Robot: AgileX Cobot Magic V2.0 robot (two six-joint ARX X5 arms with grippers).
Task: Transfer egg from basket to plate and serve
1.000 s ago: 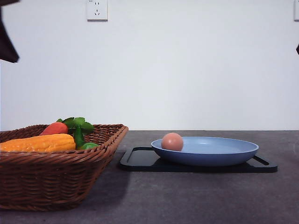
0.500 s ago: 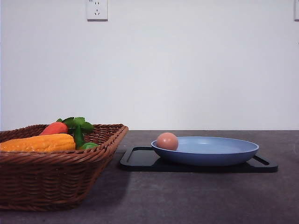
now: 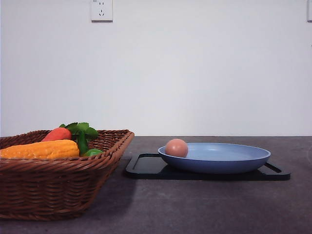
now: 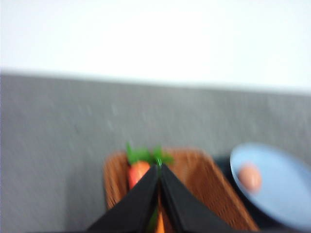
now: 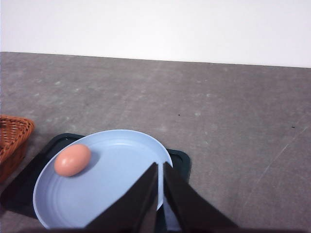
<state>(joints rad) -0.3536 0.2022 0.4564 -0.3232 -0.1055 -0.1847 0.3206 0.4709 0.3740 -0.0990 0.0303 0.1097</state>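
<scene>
One egg (image 5: 72, 159) lies near the plate's (image 5: 116, 204) rim toward the basket (image 3: 58, 183). We judge it light, smooth, fragile, prone to rolling; we'd grip the plate's rim. Both grippers (image 4: 159, 167) (image 5: 161, 167) are pinched together, empty.

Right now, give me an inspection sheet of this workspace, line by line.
Surface: dark grey table, matte, speckled.
Job's things: egg lies in the blue plate, near its edge on the basket side; plate sits on a black tray; wicker basket stands beside the tray.
Clutter: carrot with green leaves, a yellow-orange vegetable and something small and green, all in the basket.
Claws: left claw shut, raised short of the basket; right claw shut, raised short of the plate.
Cables: nothing seen.
Surroundings: white wall, socket high up.
</scene>
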